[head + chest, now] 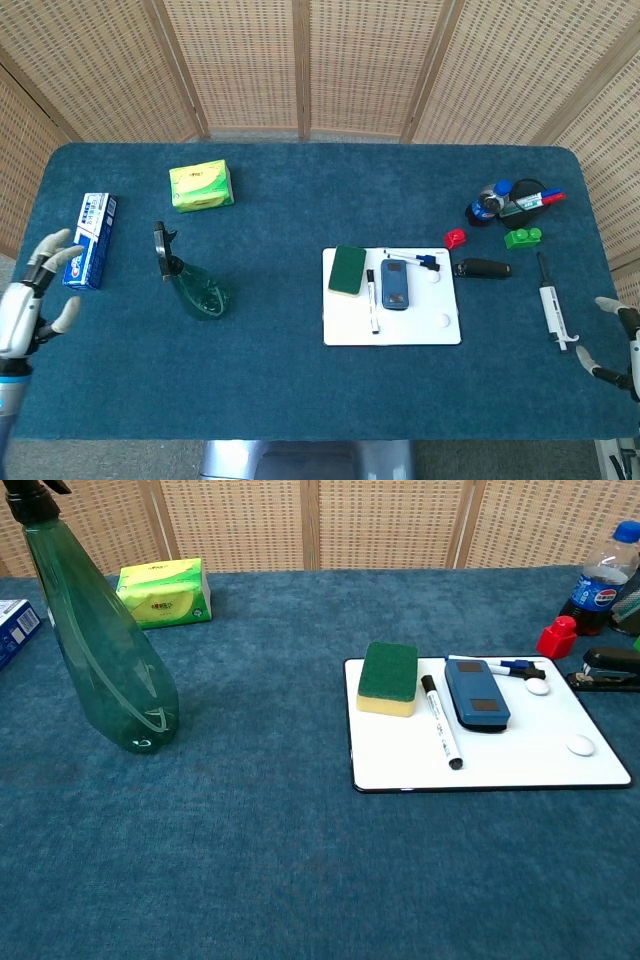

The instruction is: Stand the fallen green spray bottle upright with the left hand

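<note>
The green spray bottle (pixel 195 285) stands upright on the blue table, left of centre, its black nozzle at the top; the chest view shows the bottle (pixel 100 650) at the far left, standing free. My left hand (pixel 25 300) is off by the table's left edge, well apart from the bottle, fingers spread and holding nothing. My right hand (pixel 618 340) sits at the right edge with fingers apart, empty. Neither hand appears in the chest view.
A toothpaste box (pixel 89 240) lies near my left hand. A yellow-green tissue pack (pixel 201 186) sits behind the bottle. A white board (pixel 391 325) carries a sponge, marker and eraser. A pipette (pixel 549 303), stapler (pixel 482 268) and small items are at the right.
</note>
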